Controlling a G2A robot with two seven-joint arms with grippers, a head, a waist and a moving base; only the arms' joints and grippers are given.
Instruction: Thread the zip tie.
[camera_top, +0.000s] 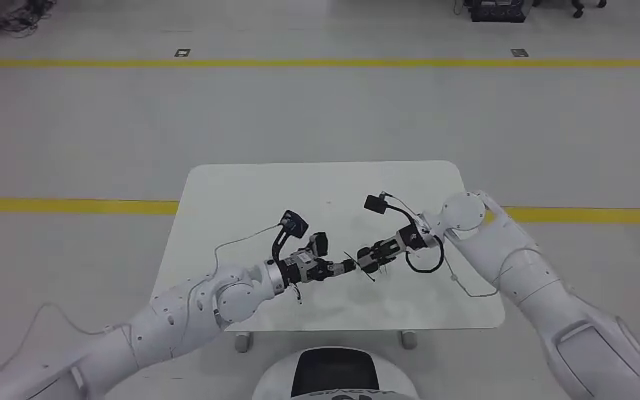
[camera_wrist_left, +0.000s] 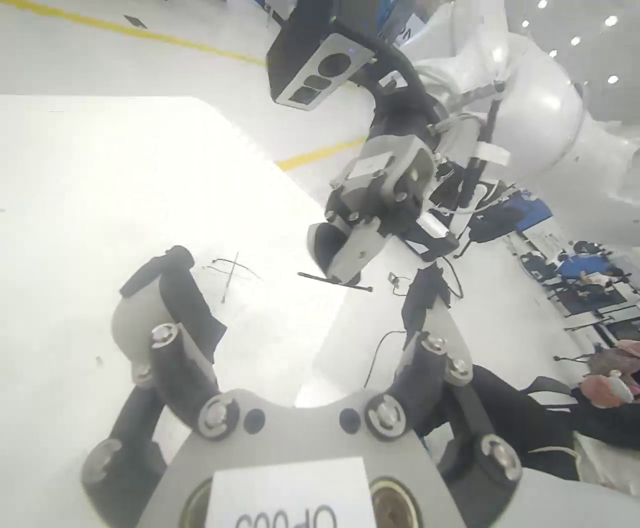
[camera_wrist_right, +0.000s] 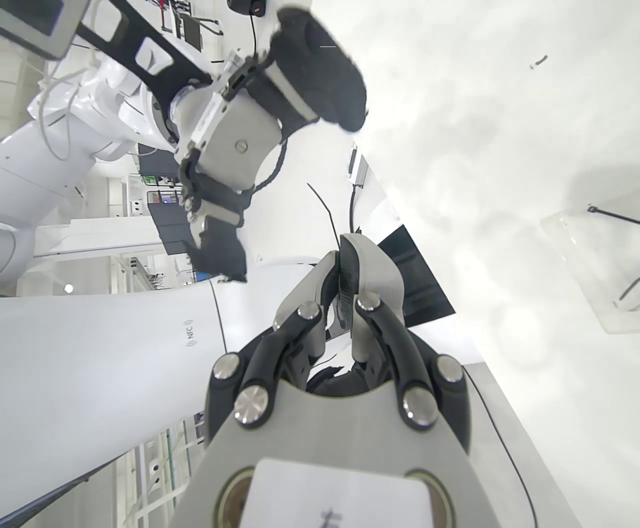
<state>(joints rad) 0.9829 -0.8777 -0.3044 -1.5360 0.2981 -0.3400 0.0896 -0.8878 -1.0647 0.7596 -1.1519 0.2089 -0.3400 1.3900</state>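
Note:
My right gripper (camera_wrist_right: 344, 252) is shut on a thin black zip tie (camera_wrist_right: 322, 206), whose free end sticks out past the fingertips. In the left wrist view the same zip tie (camera_wrist_left: 334, 281) lies crosswise under the right gripper (camera_wrist_left: 340, 257), above the table. My left gripper (camera_wrist_left: 300, 270) is open with nothing between its fingers, a short gap from the tie. Seen from above, the left gripper (camera_top: 340, 266) and right gripper (camera_top: 370, 257) face each other tip to tip over the front middle of the white table (camera_top: 250, 200).
A few loose black zip ties (camera_wrist_left: 232, 270) lie on the table just beyond the grippers. A clear tray (camera_wrist_right: 590, 260) holding another zip tie (camera_wrist_right: 612, 215) sits farther along the table. The table's front edge runs closer to my body than both grippers.

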